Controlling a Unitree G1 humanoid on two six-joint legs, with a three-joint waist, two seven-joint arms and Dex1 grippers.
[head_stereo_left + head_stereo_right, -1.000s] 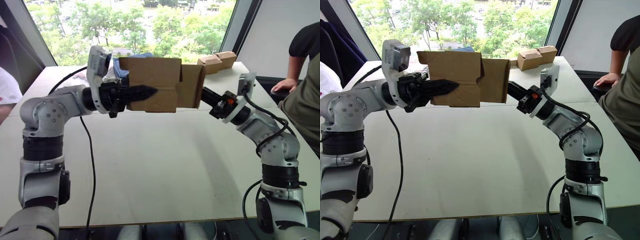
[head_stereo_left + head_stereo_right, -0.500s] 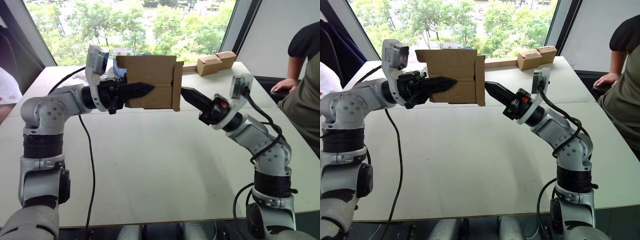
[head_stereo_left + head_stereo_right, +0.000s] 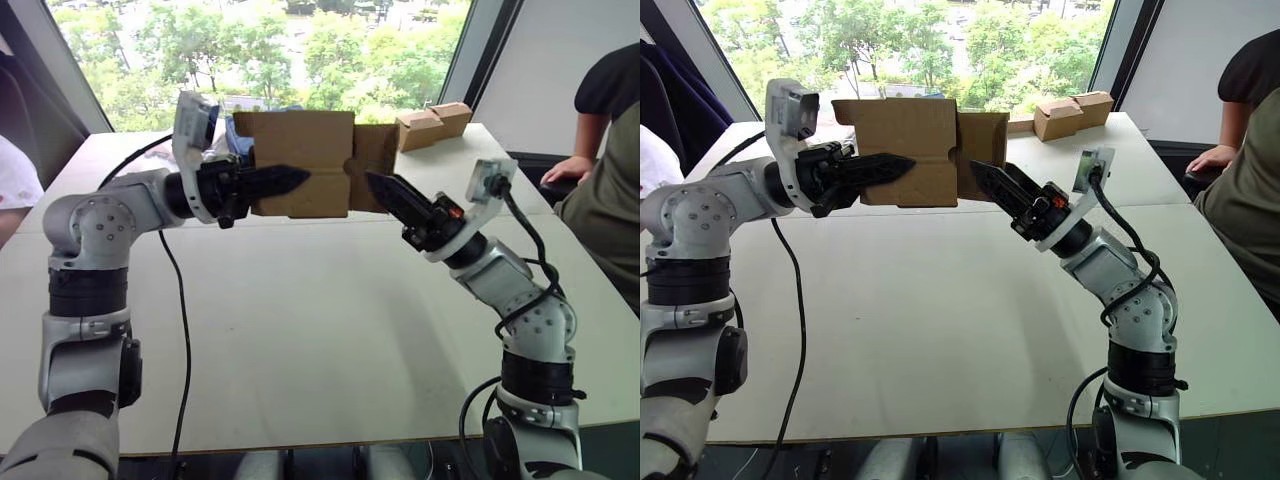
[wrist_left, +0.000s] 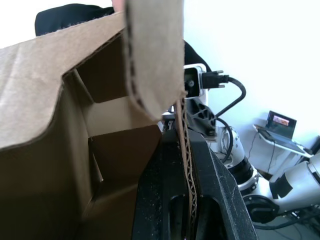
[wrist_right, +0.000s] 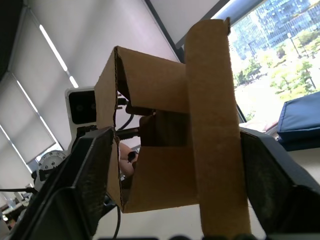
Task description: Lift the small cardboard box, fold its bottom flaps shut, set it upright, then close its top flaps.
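Small cardboard box (image 3: 298, 164) aloft, left end effector (image 3: 285, 180) clamping wall

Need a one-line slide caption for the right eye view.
Left gripper holds the small cardboard box above the table while the open right gripper reaches for its end flap.

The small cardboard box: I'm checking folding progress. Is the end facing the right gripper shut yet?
No, open: the small cardboard box has one flap across that end, with its hollow inside visible beside it.
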